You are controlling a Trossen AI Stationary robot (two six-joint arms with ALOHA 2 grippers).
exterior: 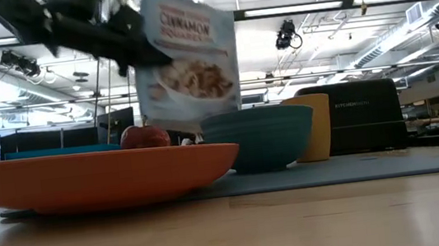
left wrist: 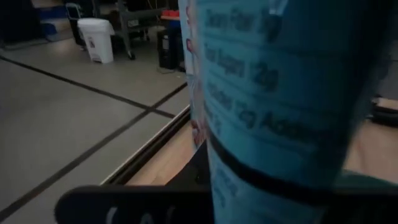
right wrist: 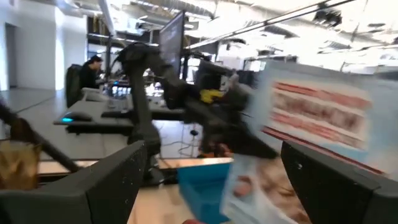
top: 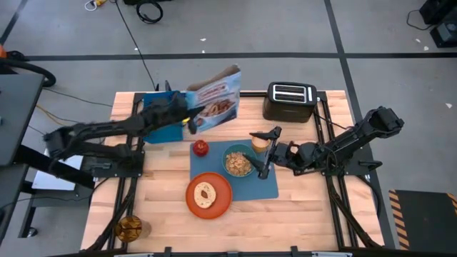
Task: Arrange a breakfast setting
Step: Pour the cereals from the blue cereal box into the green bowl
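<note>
Wooden table [top: 164, 207], seen from above. Black toaster [top: 290, 101] at the far edge, right of centre. Blue placemat [top: 268, 187] lies flat mid-table. Cereal bag [top: 214, 98] is held up off the table near the far edge, tilted, printed face showing; the left gripper [top: 187, 114] is pressed together on the bag's left edge, and its wrist view is filled by the bag's nutrition panel [left wrist: 273, 112]. Deep blue bin [top: 158, 130] sits under the left arm, beside the bag. Orange plate [top: 218, 207] overlaps the placemat's near left corner, with a round bread piece [top: 206, 193] on it. Teal bowl [top: 238, 160] sits on the placemat, cereal inside. Right gripper [top: 269, 151] hangs over the placemat just right of the bowl, fingers spread wide, holding nothing. Orange cup [top: 258, 143] stands by the bowl's far right side. Red apple [top: 201, 148] rests on the placemat near its far left corner.
</note>
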